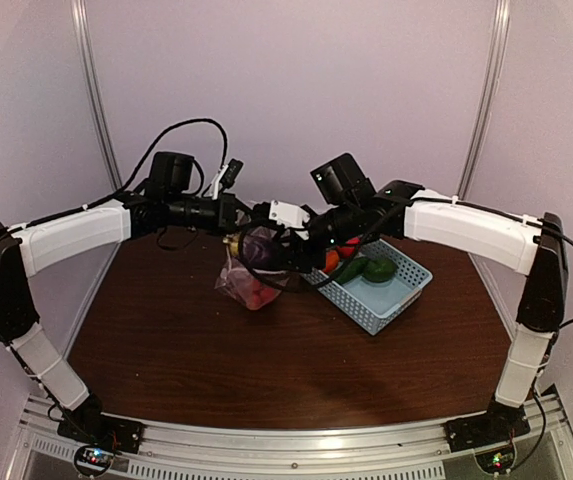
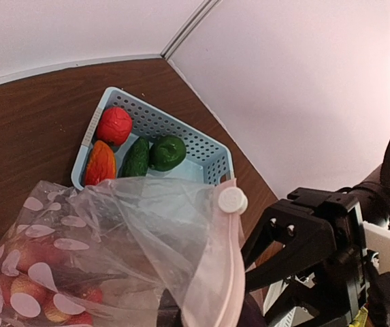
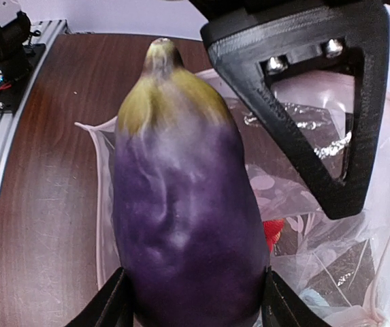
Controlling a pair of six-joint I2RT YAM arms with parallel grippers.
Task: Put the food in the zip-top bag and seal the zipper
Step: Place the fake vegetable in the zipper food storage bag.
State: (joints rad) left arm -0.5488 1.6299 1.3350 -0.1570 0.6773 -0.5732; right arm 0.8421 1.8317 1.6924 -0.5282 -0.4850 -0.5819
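1. The zip-top bag hangs over the table, pinched by the left fingers; red food lies inside.
2. The blue basket holds a cucumber, a pepper and two reddish pieces.
3. The right fingers clamp the eggplant over the bag's open mouth.

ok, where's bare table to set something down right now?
Widest bare patch: the near half of the table, between the arm bases and the zip-top bag. Also the strip left of the bag. The right end of the blue basket is empty. Crowded: bag mouth, where left gripper and right gripper, holding the eggplant, meet.
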